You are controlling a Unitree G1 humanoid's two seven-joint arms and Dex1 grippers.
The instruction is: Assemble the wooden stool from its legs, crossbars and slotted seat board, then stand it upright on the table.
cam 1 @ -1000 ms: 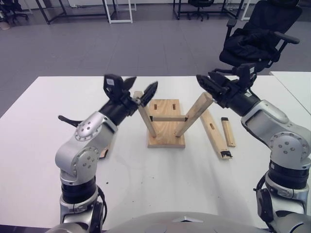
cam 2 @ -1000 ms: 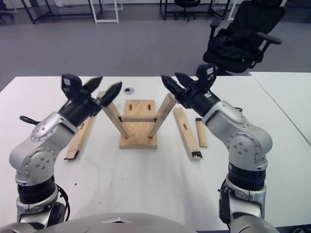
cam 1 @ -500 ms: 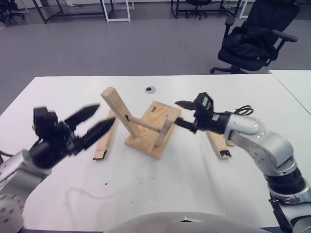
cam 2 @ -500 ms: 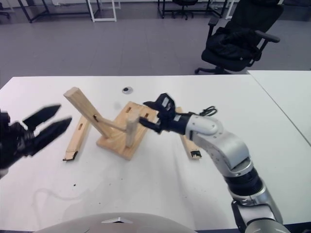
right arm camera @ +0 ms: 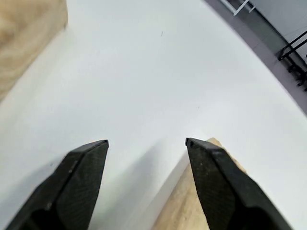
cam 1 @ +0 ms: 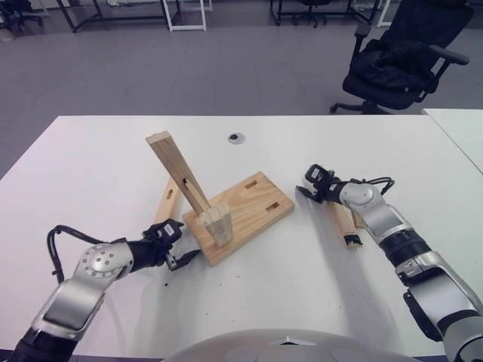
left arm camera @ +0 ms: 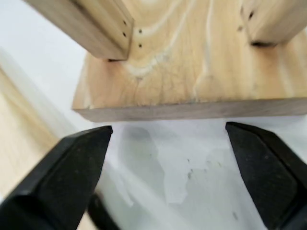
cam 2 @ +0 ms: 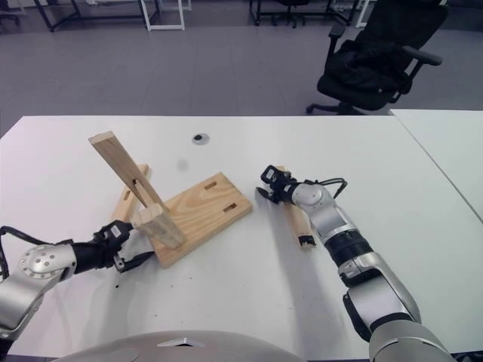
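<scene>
Seat board [cam 1: 240, 215] is lying centre-frame; left jaws, open, are facing its lower-left edge; right jaws, open, are sitting just right.

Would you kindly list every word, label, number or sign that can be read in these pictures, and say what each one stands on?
None: no text here can be read.
Seat board, upright leg and loose leg on the table: bare wood, only grain and slots.
Pale patch on the body of the left gripper: too small to read.
</scene>
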